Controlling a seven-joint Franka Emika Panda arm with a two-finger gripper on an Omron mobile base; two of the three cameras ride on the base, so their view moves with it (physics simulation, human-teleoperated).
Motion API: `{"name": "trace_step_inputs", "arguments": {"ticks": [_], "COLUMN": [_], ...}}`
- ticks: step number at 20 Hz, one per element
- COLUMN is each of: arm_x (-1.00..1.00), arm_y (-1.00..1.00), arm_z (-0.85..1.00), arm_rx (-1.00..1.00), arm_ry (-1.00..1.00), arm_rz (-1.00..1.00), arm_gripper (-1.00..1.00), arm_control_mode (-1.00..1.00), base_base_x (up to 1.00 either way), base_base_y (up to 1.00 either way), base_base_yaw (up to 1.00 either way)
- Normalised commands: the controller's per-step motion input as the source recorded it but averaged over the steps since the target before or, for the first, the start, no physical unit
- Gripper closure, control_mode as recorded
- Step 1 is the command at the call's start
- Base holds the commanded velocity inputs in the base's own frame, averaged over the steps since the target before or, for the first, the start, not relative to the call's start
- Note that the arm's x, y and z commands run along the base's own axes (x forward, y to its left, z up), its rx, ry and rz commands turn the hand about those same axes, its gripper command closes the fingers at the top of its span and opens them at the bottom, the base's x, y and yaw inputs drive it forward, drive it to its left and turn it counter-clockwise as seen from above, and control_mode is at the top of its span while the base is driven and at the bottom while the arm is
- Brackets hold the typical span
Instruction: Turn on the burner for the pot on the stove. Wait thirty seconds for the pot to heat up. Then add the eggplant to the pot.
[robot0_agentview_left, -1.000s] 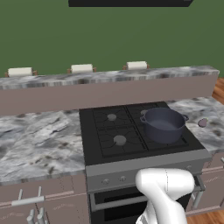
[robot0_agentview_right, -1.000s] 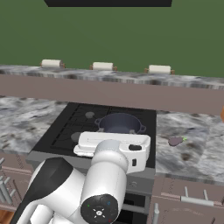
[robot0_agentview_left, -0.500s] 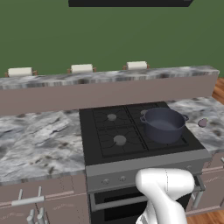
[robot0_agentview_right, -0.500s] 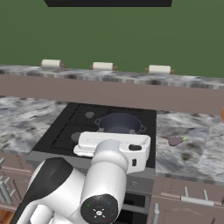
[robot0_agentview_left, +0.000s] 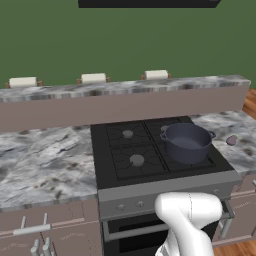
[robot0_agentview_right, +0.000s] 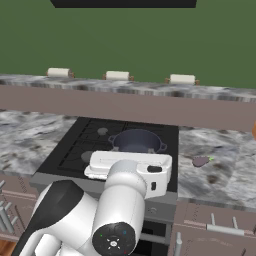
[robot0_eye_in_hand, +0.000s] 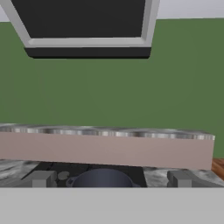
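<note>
The dark blue-grey pot stands on the front right burner of the black stove. On the marble counter to the right of the stove lies the small purple eggplant. The stove's grey front panel carries small knobs. My gripper is open, its two fingertips far apart with nothing between them. It hovers in front of the stove, level and pointing at the pot. My white hand hides the stove's front edge in the right base view.
A raised pink-brown ledge runs behind the stove with three pale rolls behind it. A dark range hood hangs above. Marble counter spreads to the left, with drawers below it.
</note>
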Motion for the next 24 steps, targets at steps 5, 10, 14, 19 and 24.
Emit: {"name": "trace_step_inputs", "arguments": {"ticks": [5, 10, 14, 19, 24], "arm_x": [0.00, 0.00, 0.00, 0.00, 0.00], "arm_y": [0.00, 0.00, 0.00, 0.00, 0.00], "arm_z": [0.00, 0.00, 0.00, 0.00, 0.00], "arm_rx": [0.00, 0.00, 0.00, 0.00, 0.00], "arm_ry": [0.00, 0.00, 0.00, 0.00, 0.00], "arm_rz": [0.00, 0.00, 0.00, 0.00, 0.00], "arm_gripper": [-1.00, -1.00, -1.00, -1.00, -1.00], "arm_control_mode": [-1.00, -1.00, -1.00, -1.00, -1.00], "base_base_x": [0.00, 0.00, 0.00, 0.00, 0.00], "base_base_y": [0.00, 0.00, 0.00, 0.00, 0.00], "base_base_yaw": [0.00, 0.00, 0.00, 0.00, 0.00]}}
